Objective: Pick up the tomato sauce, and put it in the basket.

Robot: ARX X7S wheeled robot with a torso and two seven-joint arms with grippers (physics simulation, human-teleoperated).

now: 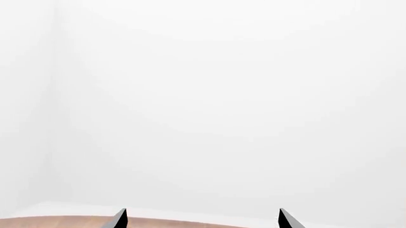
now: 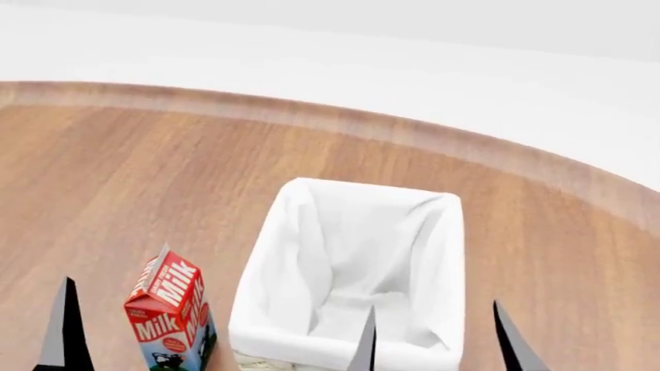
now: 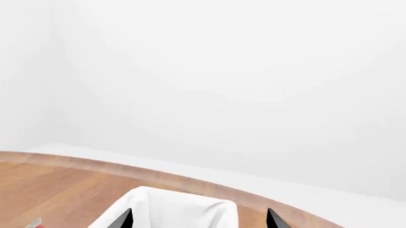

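Right gripper [image 2: 438, 340]: two dark fingertips poke up from the bottom edge of head view, spread wide w/ a clear gap, nothing between them. One tip sits in front of the basket [image 2: 270, 255] near rim, the other just off its right side over bare table [image 2: 124, 170]. Left gripper [image 2: 64, 340]: only one dark tip in head view, left of the milk carton [image 2: 170, 313]; left wrist view shows both tips [image 1: 201, 219] set apart, empty, aimed at white wall. Right wrist view: tips [image 3: 198, 218] apart too, basket [image 3: 166, 209] liner just ahead. Basket upright, white liner, centre of table. Tomato sauce: can't see it in any view.
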